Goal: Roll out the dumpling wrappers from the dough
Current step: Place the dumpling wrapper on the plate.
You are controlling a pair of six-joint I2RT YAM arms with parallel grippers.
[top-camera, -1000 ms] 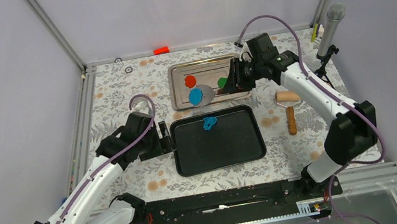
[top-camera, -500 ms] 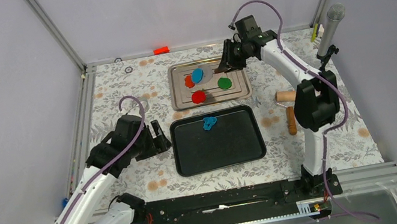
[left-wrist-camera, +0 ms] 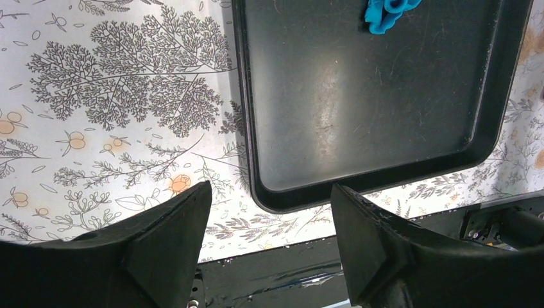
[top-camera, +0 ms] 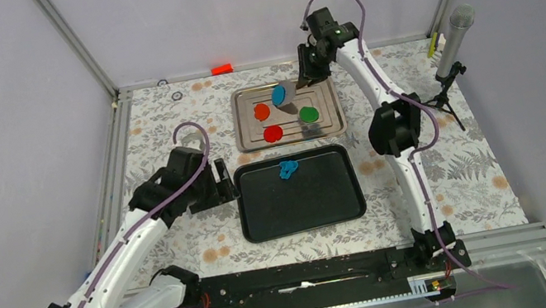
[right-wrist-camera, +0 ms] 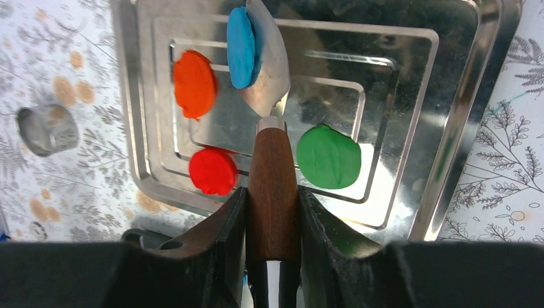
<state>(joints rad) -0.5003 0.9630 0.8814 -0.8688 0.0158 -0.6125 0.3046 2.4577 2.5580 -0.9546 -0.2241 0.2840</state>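
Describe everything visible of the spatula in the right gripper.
The spatula has a brown wooden handle and a shiny, pointed metal blade. The right gripper is shut on the handle, with the blade over the silver tray. The blue wrapper clings to one face of the blade. Whether it touches the tray is unclear.

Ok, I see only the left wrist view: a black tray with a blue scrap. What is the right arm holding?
Observer: The right gripper is shut on a spatula with a wooden handle.
Operator: Is anything on its blade?
Observer: Yes, the blue wrapper sits tilted on the blade, over the metal tray.
Operator: Which wrappers lie in that tray?
Observer: Three: the orange wrapper, the red wrapper, the green wrapper.
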